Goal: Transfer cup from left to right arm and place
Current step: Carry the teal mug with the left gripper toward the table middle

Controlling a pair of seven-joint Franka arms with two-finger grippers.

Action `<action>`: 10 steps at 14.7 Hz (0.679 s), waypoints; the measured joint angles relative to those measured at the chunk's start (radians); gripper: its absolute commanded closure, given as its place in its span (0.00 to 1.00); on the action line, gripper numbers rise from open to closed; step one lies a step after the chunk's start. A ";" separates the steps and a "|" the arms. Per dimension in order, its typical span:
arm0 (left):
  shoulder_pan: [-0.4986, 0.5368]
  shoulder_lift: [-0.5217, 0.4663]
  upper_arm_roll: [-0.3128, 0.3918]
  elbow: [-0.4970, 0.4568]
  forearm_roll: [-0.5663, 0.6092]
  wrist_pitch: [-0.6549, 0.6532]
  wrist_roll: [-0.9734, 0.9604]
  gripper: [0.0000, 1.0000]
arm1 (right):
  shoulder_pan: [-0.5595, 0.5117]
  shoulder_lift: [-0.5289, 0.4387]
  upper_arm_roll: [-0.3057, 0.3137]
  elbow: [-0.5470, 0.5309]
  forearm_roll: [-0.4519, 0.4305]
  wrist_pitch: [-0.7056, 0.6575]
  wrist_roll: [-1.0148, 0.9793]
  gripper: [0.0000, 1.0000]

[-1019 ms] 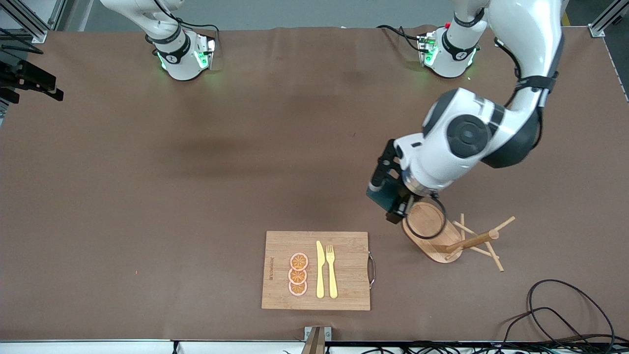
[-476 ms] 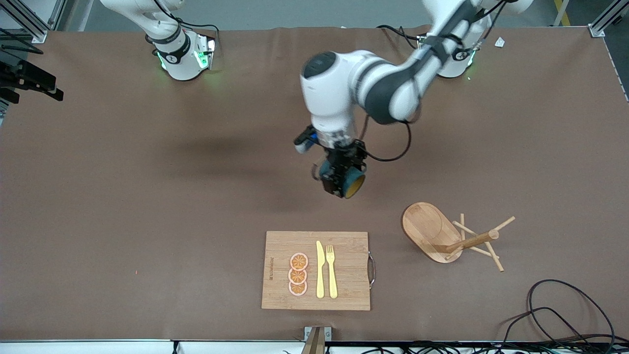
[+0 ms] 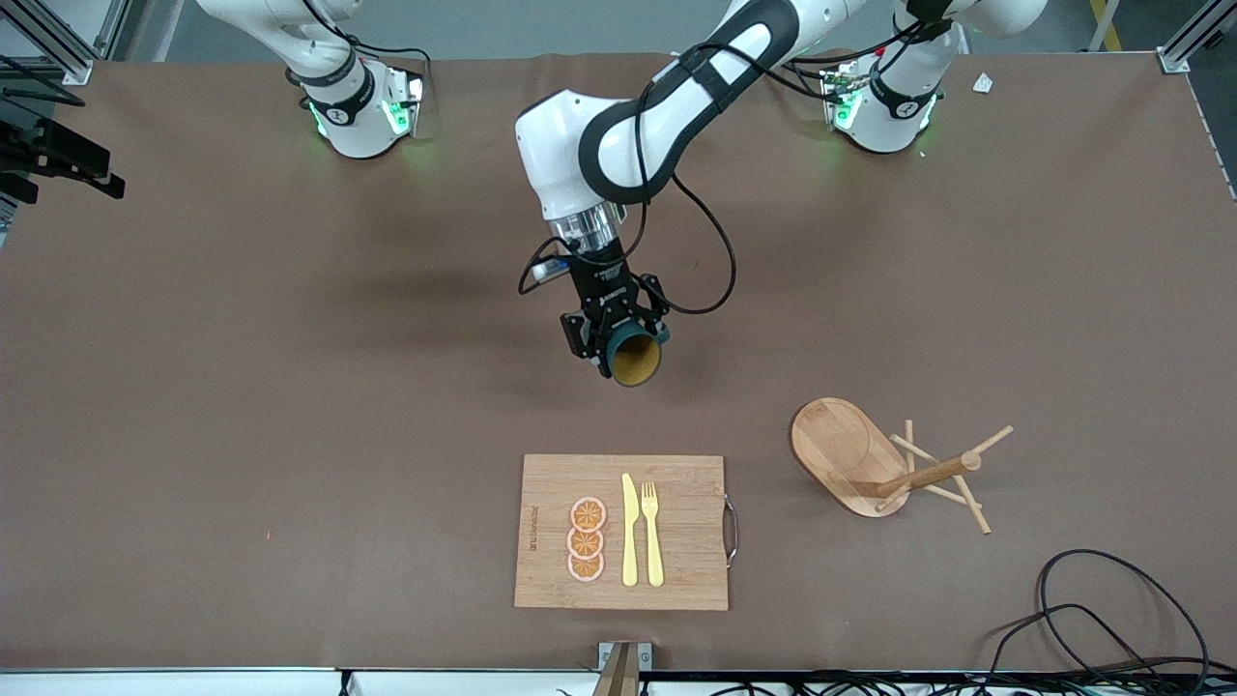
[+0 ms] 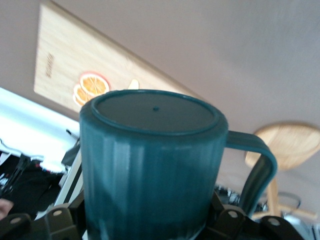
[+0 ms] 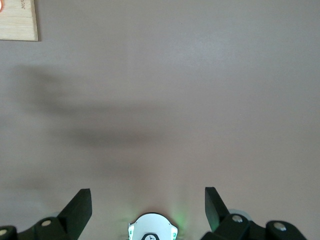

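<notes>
The cup (image 3: 635, 358) is a dark teal ribbed mug with a mustard-yellow inside. It hangs in the air over the bare middle of the table, tipped on its side so its mouth faces the front camera. My left gripper (image 3: 618, 340) is shut on its body. The left wrist view shows the cup (image 4: 150, 160) filling the space between the left gripper (image 4: 149, 222) fingers, base outward and loop handle (image 4: 260, 170) sticking out to one side. My right gripper (image 5: 148, 192) is open and empty over bare brown table. It is at the far left edge of the front view and waits near its base.
A wooden board (image 3: 686, 503) with orange slices (image 3: 587, 539), a yellow knife and a fork lies nearer to the front camera than the cup. A wooden mug rack (image 3: 870, 464) with an oval base stands toward the left arm's end. Black cables (image 3: 1111, 609) lie at that corner.
The left arm has swung from over the mug rack to the middle of the table with the cup. The cup has turned its mouth toward the front camera. The right arm has not moved.
</notes>
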 measured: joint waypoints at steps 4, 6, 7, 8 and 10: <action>-0.118 0.043 0.106 0.002 0.140 -0.111 -0.109 0.80 | 0.000 0.000 0.000 0.000 0.000 0.000 0.000 0.00; -0.220 0.098 0.144 0.022 0.175 -0.241 -0.212 0.80 | 0.000 0.000 -0.001 0.000 0.000 0.000 0.000 0.00; -0.273 0.136 0.165 0.042 0.182 -0.298 -0.256 0.80 | 0.000 0.000 -0.001 0.000 0.000 0.000 0.000 0.00; -0.323 0.175 0.191 0.063 0.187 -0.340 -0.294 0.79 | 0.000 0.000 -0.001 0.000 0.000 0.000 0.000 0.00; -0.407 0.243 0.245 0.097 0.190 -0.383 -0.348 0.79 | 0.000 0.000 -0.001 0.000 0.000 0.000 0.000 0.00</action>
